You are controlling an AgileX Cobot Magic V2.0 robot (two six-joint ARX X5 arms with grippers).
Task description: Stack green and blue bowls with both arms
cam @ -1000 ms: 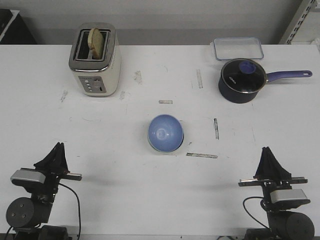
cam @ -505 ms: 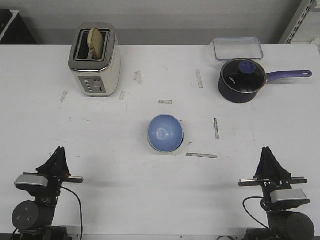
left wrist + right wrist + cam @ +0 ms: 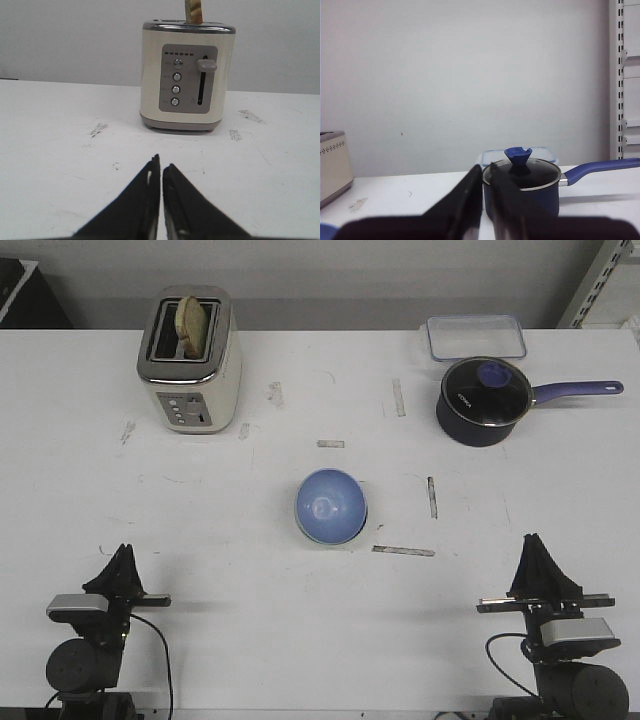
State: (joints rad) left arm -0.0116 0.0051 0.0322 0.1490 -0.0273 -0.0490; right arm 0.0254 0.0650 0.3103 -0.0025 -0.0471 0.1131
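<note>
— In the middle of the table [image 3: 230, 510], what is sitting there?

— The blue bowl [image 3: 331, 506] is sitting there with its open side facing up. It is round, so it is not pointing any way. A thin rim is peeking out under its near edge, but I cannot tell its color or if it is the green bowl.

— Where are the arms?

— Both are well apart from the blue bowl, on the near side of it. The left gripper [image 3: 122, 562] is near and to the left of the bowl. Its fingers are pressed together with just a thin crack between them, and they are holding nothing. They are pointing at the toaster [image 3: 187, 76], which has bread [image 3: 192, 325] sticking up out of it.

— And the other one?

— The right gripper [image 3: 537, 558] is near and to the right of the bowl. Its fingers are pressed together too. They are pointing at the saucepan [image 3: 526, 186], and they are hiding part of it. The clear box [image 3: 476, 337] is lying behind the saucepan.
</note>
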